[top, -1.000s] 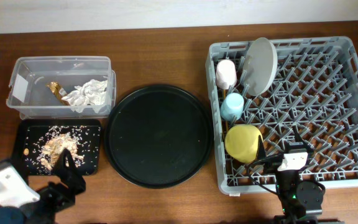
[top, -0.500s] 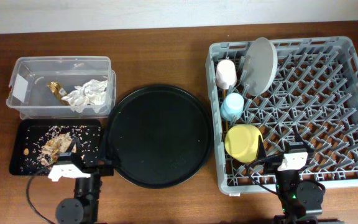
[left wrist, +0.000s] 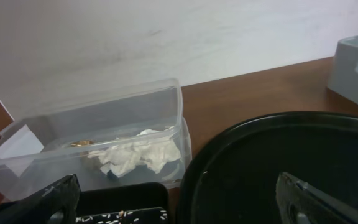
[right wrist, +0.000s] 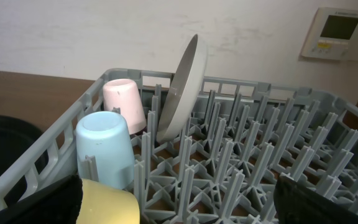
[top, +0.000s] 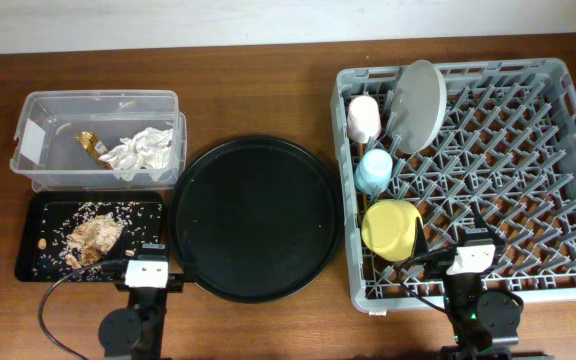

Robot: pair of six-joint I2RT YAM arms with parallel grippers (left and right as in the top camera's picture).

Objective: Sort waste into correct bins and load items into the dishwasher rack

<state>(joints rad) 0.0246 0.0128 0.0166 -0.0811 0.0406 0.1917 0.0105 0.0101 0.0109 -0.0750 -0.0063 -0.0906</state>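
The grey dishwasher rack (top: 528,150) holds the pink cup (top: 364,117), light-blue cup (top: 374,171), yellow bowl (top: 391,229) and grey-green plate (top: 420,105) upright on edge; they also show in the right wrist view: pink cup (right wrist: 124,103), blue cup (right wrist: 104,148), bowl (right wrist: 107,202), plate (right wrist: 183,87). The clear box (top: 43,170) holds the white napkin (top: 144,152) and gold wrapper (top: 91,143). The shallow black tray (top: 38,210) holds food scraps (top: 93,237). My left gripper (left wrist: 176,205) is open and empty at the front edge, between the shallow tray and the round tray. My right gripper (right wrist: 179,208) is open and empty over the rack's front. Chopsticks are not visible.
A large round black tray (top: 258,215) lies in the middle between the bins and the rack, also in the left wrist view (left wrist: 278,162). The napkin in the clear box shows in the left wrist view (left wrist: 135,155). A white wall stands behind the table.
My left arm swung from the front left corner to the right and settled at the front edge by the round tray. The food scraps now lie uncovered in the shallow tray. The right arm stayed still.
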